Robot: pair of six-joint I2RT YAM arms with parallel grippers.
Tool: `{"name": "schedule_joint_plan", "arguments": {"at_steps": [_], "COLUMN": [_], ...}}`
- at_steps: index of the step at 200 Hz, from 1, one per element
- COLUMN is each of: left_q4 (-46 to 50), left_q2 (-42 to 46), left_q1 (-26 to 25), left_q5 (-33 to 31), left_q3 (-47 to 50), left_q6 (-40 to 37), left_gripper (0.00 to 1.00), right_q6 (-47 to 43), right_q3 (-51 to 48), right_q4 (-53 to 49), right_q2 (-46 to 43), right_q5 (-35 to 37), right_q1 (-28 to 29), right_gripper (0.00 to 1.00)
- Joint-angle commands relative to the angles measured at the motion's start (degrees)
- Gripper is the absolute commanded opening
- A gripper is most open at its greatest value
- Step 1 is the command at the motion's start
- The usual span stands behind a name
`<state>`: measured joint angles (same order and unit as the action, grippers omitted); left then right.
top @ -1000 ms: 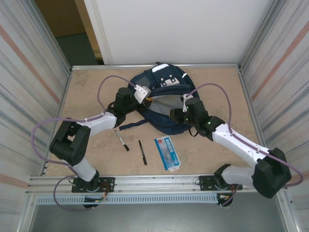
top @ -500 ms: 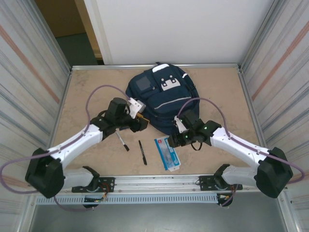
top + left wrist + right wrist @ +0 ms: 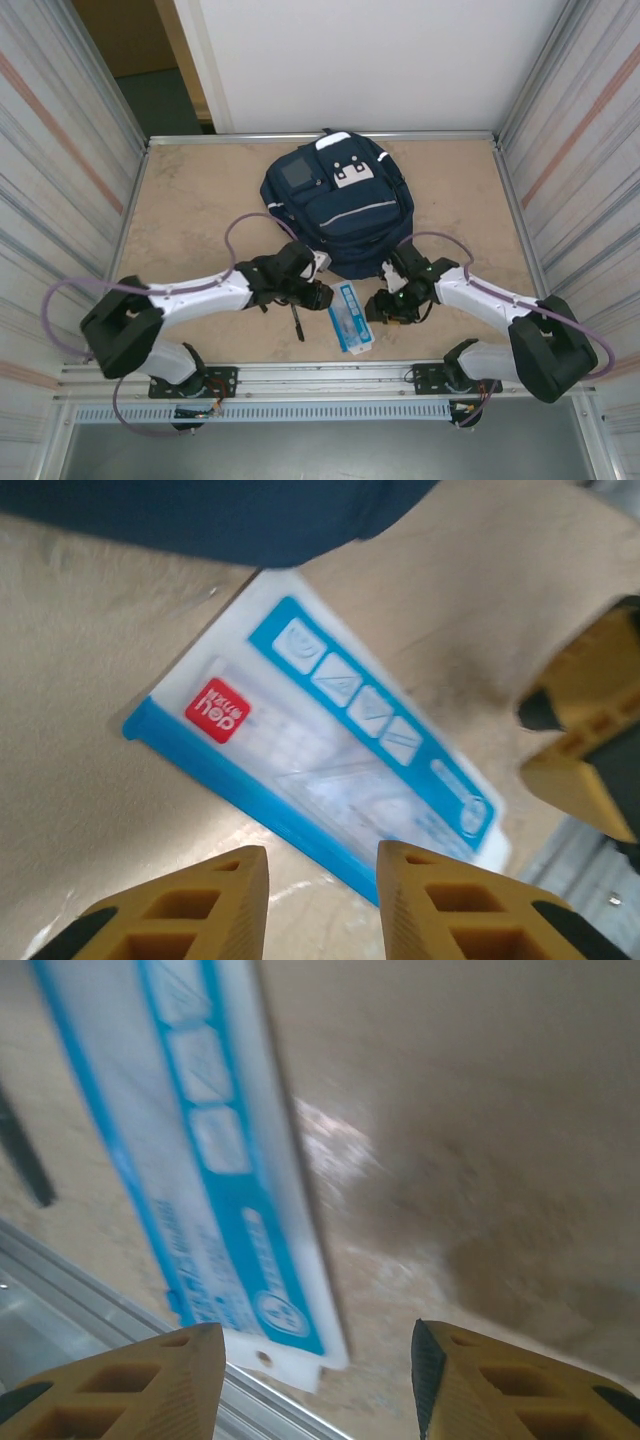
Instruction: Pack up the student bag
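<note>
Looking down, I see the student bag point(image 3: 335, 200) lying flat, front patches up, on the far middle of the table point(image 3: 190, 200). Just on the near side of the bag lies a blue-and-white packet point(image 3: 350, 317), close to the bag's lower edge. My left gripper point(image 3: 318, 291) hovers at the bag's near-left edge over the packet's upper end, its fingers point(image 3: 200, 900) a little apart with nothing between them. My right gripper point(image 3: 383, 303) sits off the bag's near-right edge beside the packet, jaws spread and empty. A black pen point(image 3: 297, 320) lies nearer me than the bag, just left of the packet.
</note>
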<state>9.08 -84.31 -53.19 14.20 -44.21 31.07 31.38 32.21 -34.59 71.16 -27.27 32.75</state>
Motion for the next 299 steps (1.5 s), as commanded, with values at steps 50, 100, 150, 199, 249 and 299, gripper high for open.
{"name": "schedule_joint_plan", "arguments": {"at_steps": [50, 100, 150, 199, 249, 299], "left_q4": [-5.2, -7.9, -12.9, -14.8, -17.6, -8.4], "left_q2": [-10.4, -12.4, -11.7, -11.0, -8.7, 12.7], "left_q1": [-4.7, -4.6, -4.6, -4.5, -4.5, -4.6], "left_q5": [-5.9, -5.2, -5.7, -4.7, -4.1, -14.8], "left_q3": [-3.4, 1.1, 6.3, 8.2, 10.2, 13.4], "left_q6": [1.8, 6.7, 12.7, 13.9, 13.8, 12.4], "left_gripper": [0.15, 0.11, 0.08, 0.08, 0.11, 0.27], "right_q6": [10.1, 13.5, 13.9, 16.0, 17.4, 15.9], "right_q3": [-9.0, -10.6, -10.6, -10.3, -9.3, -5.9], "right_q4": [6.2, 14.2, 20.9, 29.2, 33.4, 25.3], "right_q2": [-5.6, -4.2, -2.0, 1.0, 3.9, -1.7], "right_q5": [-4.1, -5.5, -5.2, -9.2, -8.3, -5.0], "right_q1": [1.5, 4.9, 8.1, 9.3, 11.7, 16.4], "right_gripper": [0.53, 0.52, 0.51, 0.36, 0.14, 0.00]}}
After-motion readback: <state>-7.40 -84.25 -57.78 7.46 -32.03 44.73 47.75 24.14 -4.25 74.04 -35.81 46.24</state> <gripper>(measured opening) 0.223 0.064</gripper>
